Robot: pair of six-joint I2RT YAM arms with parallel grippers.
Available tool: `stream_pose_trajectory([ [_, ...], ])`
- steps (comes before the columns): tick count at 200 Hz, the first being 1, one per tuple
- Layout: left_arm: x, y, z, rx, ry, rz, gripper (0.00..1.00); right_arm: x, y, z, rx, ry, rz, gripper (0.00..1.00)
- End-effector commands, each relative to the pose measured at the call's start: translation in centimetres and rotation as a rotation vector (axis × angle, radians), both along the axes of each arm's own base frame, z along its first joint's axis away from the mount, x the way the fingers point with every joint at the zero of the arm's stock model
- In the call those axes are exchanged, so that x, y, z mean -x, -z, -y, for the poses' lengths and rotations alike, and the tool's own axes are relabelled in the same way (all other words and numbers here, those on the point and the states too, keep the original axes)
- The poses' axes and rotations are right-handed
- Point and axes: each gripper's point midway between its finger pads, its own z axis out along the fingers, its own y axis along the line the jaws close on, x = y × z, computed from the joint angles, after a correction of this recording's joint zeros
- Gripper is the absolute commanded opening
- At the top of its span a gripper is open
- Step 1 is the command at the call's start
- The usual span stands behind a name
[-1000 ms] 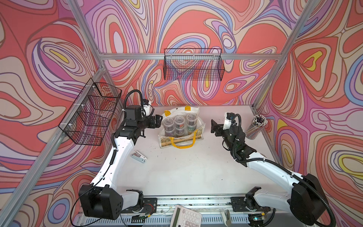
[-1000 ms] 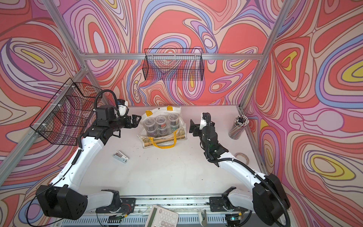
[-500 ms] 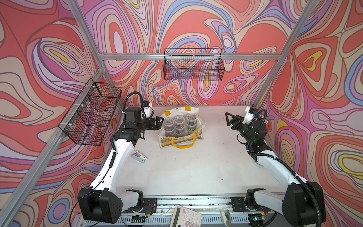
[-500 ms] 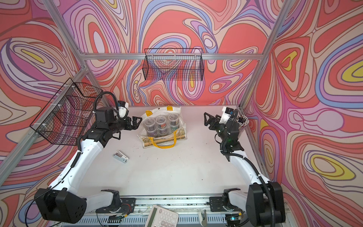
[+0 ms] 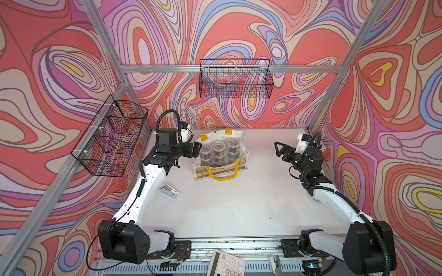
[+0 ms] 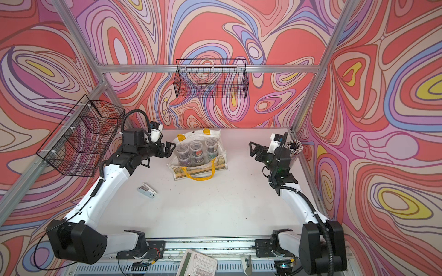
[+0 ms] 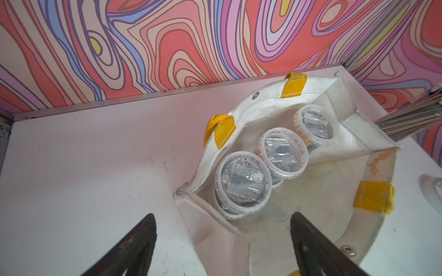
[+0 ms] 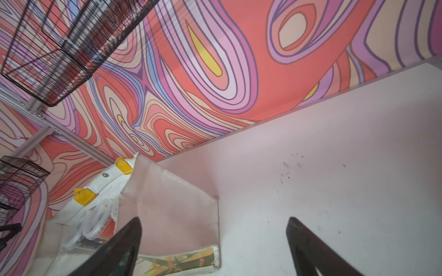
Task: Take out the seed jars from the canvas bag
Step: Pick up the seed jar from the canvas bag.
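The canvas bag (image 5: 235,134) (image 6: 212,133) lies open at the back middle of the table, its yellow handle toward the front. Several seed jars (image 5: 218,145) (image 6: 196,145) with clear lids stand inside it in stacked rows. My left gripper (image 5: 196,150) (image 6: 170,150) is open beside the bag's left end, level with the nearest jar and holding nothing. In the left wrist view its gripper (image 7: 223,215) spans the bag's corner (image 7: 334,100), with the seed jars (image 7: 242,181) just ahead. My right gripper (image 5: 277,149) (image 6: 251,149) (image 8: 214,218) hangs open and empty, well right of the bag (image 8: 167,203).
A clear cup of pencils (image 6: 295,149) stands at the right wall behind the right arm. A small stapler (image 5: 169,190) lies front-left of the bag. Wire baskets hang on the back wall (image 5: 235,81) and the left wall (image 5: 112,136). A calculator (image 5: 226,262) sits at the front rail.
The right arm swung away from the bag toward the right wall, near the pencil cup. The left gripper edged closer to the bag's left end. Both stayed open.
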Motion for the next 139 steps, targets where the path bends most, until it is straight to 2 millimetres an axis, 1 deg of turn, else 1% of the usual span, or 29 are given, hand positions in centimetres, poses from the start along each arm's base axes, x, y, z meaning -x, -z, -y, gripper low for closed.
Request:
stream_pose_trajectory([
  [1,-1.6,-0.4,-0.2,-0.110,0.007,0.022,0.88,0.2,-0.1,-0.1,0.079,0.039,-0.024,0.97],
  [14,-2.8,-0.4,0.2,-0.119,0.028,0.024,0.87,0.1,-0.2,-0.9,0.113,0.033,-0.027,0.97],
  [37,-4.8,0.4,0.3,-0.156,0.032,0.007,0.87,0.3,-0.4,-2.5,0.146,0.031,-0.031,0.96],
  [62,-6.2,1.6,0.7,-0.168,0.050,-0.024,0.86,0.8,-2.1,-5.2,0.170,0.011,-0.009,0.95],
  [91,-6.9,2.9,1.4,-0.152,0.076,-0.057,0.84,1.1,-4.1,-7.4,0.177,0.013,-0.006,0.95],
  [109,-7.2,3.6,1.1,-0.168,0.062,-0.072,0.82,1.3,-5.5,-8.8,0.181,0.007,0.001,0.94],
  [124,-7.6,4.0,0.7,-0.188,0.046,-0.084,0.79,1.6,-6.5,-10.7,0.183,-0.015,0.010,0.94],
  [139,-7.8,4.6,0.7,-0.197,0.045,-0.109,0.71,1.8,-6.8,-13.3,0.169,-0.066,0.002,0.93],
])
